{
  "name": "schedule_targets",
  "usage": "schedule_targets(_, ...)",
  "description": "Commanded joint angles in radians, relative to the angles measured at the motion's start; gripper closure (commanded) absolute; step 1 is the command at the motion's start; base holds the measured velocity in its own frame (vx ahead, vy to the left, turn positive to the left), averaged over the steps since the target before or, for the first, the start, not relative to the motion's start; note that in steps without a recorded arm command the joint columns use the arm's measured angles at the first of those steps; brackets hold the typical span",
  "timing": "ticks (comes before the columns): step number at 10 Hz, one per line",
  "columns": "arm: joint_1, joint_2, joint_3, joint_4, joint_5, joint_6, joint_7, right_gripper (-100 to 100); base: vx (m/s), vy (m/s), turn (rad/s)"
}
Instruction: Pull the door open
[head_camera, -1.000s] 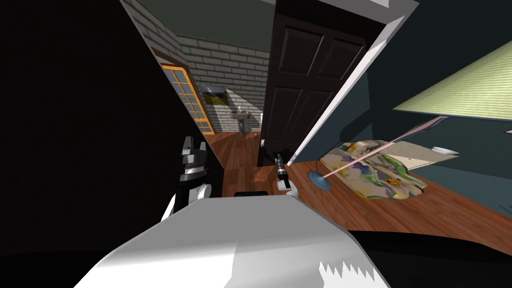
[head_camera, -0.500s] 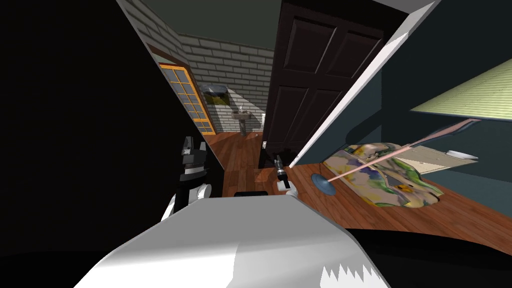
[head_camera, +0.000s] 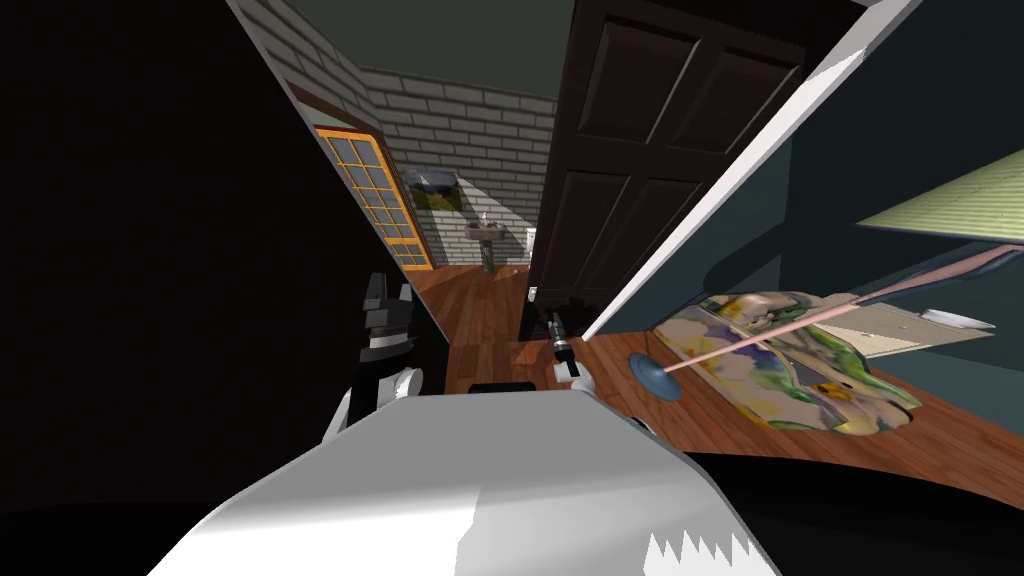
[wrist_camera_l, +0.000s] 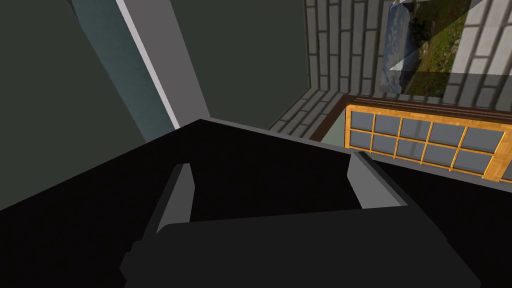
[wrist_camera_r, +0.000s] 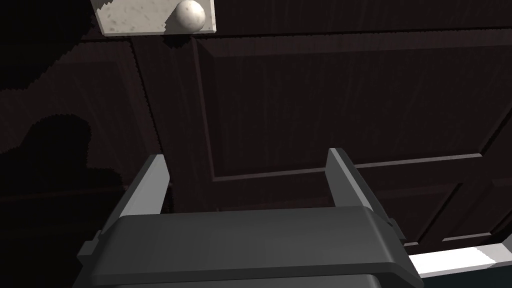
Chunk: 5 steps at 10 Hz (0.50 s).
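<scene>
Both spread and empty: my left gripper (wrist_camera_l: 271, 161) held aside, my right gripper (wrist_camera_r: 247, 156) facing the dark door (wrist_camera_r: 325, 100). Its pale knob (wrist_camera_r: 191, 14), near the door's edge, is untouched. I've shifted closer this last second, so grasping should come next.

Head cam steep-down, R wrist near door (wrist_camera_r: 325, 100) (shared).

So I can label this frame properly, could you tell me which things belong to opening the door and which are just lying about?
For the job: door, knob, right gripper (open).
Lying about: lamp, sink, picture, left gripper (open, idle).
</scene>
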<state>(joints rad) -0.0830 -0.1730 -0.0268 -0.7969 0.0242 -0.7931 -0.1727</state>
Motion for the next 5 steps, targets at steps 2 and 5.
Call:
schedule_targets(2,-0.021,-0.004,0.002,0.063,0.002,-0.016,-0.009,-100,0.115,0.024,0.044)
schedule_targets(5,-0.047,-0.007,0.003,0.130,0.002,-0.033,-0.016,-100,0.120,0.018,0.030)
